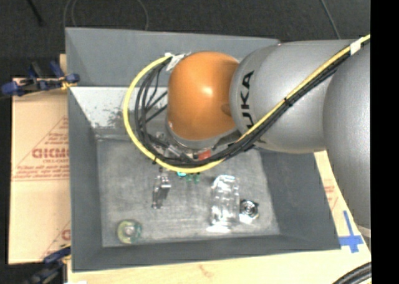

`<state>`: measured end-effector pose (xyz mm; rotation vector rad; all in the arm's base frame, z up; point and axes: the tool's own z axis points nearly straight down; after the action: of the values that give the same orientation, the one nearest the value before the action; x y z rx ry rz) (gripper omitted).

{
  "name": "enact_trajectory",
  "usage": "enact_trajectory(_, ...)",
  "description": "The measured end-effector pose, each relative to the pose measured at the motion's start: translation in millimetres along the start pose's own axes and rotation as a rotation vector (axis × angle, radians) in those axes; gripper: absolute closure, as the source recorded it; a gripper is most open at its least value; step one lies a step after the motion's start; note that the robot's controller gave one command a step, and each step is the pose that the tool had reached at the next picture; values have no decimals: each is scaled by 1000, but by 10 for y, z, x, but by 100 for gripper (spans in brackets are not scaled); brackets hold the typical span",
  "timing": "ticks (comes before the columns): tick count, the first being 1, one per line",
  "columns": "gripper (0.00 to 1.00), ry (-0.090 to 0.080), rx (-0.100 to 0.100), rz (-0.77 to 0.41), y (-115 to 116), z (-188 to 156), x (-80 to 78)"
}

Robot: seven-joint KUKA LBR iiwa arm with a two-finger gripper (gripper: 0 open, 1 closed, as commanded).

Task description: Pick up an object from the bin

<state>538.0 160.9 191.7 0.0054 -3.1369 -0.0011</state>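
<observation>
Nothing sat in the gripper (160, 194). It hung as a slim grey metal shape under the wrist, low over a bare patch of the bin's floor, a little left of the middle. Whether it was open or closed we could not tell, as it looked like one narrow piece from above.

The nearest things were some small green bits (187, 175), just up and to the right of it, partly tucked under the wrist. Further right lay a clear plastic piece (223, 200), set apart from the gripper. A small metal nut (248, 210) rested just beside its right edge, and we could not tell whether the two touched. Well away, near the front left corner, we saw a round disc (128, 231), pale and greenish, lying flat on its own.

The grey bin (84, 170) had sloping walls and a speckled floor. The arm (293, 96) came in from the right across the back half of the bin. Its orange cover (198, 94) sat above the gripper, and black and yellow cables (136, 114) looped round the cover's left side and underneath it.
</observation>
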Motion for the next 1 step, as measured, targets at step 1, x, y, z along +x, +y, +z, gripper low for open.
enact_trajectory(1,0,-5,-1,-101,211,1156,422)
